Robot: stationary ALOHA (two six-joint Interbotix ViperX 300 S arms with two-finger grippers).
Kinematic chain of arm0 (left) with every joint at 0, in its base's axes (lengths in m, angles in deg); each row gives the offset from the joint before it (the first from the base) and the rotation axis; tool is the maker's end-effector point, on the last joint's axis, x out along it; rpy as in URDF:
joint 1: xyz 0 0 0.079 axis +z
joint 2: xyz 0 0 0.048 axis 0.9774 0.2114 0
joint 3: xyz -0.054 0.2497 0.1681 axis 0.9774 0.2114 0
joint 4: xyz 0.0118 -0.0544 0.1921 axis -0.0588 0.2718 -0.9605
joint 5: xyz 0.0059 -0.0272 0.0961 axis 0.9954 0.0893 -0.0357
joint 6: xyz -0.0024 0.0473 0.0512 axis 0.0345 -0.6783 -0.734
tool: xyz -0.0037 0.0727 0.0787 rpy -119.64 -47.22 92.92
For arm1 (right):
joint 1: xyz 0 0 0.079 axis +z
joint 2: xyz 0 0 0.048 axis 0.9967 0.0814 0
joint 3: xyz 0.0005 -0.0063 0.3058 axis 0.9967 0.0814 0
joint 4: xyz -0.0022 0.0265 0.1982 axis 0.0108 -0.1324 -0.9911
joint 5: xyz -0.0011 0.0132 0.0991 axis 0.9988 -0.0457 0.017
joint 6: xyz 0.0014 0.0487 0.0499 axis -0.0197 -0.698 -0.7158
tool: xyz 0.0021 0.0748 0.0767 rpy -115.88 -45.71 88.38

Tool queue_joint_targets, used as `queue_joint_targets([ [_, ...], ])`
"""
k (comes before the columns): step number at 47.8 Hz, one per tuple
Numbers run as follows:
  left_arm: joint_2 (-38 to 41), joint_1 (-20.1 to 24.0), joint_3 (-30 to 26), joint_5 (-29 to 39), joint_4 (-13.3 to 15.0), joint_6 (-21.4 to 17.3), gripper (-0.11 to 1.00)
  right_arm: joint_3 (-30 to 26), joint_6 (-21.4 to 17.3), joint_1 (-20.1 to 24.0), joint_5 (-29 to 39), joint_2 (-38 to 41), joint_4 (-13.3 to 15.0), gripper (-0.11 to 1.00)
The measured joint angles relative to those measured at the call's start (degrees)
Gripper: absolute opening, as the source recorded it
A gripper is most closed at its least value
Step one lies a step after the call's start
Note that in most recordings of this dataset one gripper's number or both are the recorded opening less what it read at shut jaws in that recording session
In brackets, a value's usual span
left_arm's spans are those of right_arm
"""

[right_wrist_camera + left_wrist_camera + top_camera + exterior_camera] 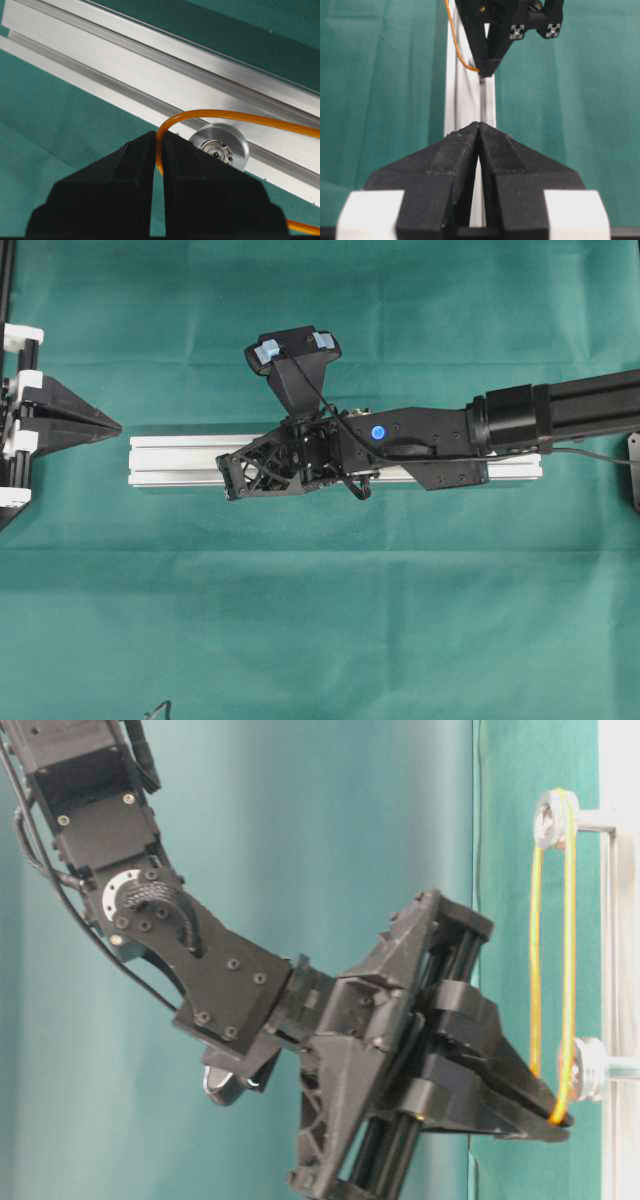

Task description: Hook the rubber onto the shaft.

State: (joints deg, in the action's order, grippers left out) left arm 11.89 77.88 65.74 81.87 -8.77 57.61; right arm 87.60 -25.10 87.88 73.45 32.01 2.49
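We have the rail (180, 460) on the green cloth, and over it our right claw (159, 150) is clamped on the band (225, 116). From table level, the band already rides the far pulley (548, 818). What's left, we reckon: seating its near end on the pulley (220, 145) just beside the claw. Our left claw (480, 131) sits closed, empty, off the rail's end.

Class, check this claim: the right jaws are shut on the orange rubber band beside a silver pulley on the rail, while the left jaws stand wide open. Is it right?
Not quite. The left gripper is shut, its jaws pressed together, as the left wrist view shows. The rest holds: the right gripper pinches the orange rubber band beside the silver pulley on the rail.
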Motion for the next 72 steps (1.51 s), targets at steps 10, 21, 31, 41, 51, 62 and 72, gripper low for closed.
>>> queue_joint_targets([
  [10,0.0,0.0,0.0,0.0,0.0,0.0,0.0,0.0,-0.97,0.44,-0.35,0.62,0.0,0.07],
  [21,0.0,0.0,0.0,0.0,-0.09,0.0,0.0,0.0,-0.97,0.7,-0.35,1.32,-0.62,0.07],
  [31,-0.09,0.0,0.09,0.0,0.0,0.0,0.0,-0.18,-0.88,0.88,-0.44,1.49,-0.88,0.07],
  [41,-0.09,0.0,0.0,-0.09,0.0,0.0,0.0,-0.18,-0.97,1.05,-0.44,1.49,-0.97,0.07],
  [51,-0.44,0.0,0.0,0.09,0.0,0.0,0.0,-0.18,-0.88,1.49,-0.44,1.49,-0.97,0.07],
  [62,-1.05,0.0,0.0,1.23,0.0,0.09,0.0,-0.18,-0.79,2.02,0.88,1.41,-0.88,0.07],
  [72,-1.41,0.0,0.0,1.41,-0.09,0.18,0.0,0.88,-0.79,2.46,2.02,0.62,-0.35,0.07],
])
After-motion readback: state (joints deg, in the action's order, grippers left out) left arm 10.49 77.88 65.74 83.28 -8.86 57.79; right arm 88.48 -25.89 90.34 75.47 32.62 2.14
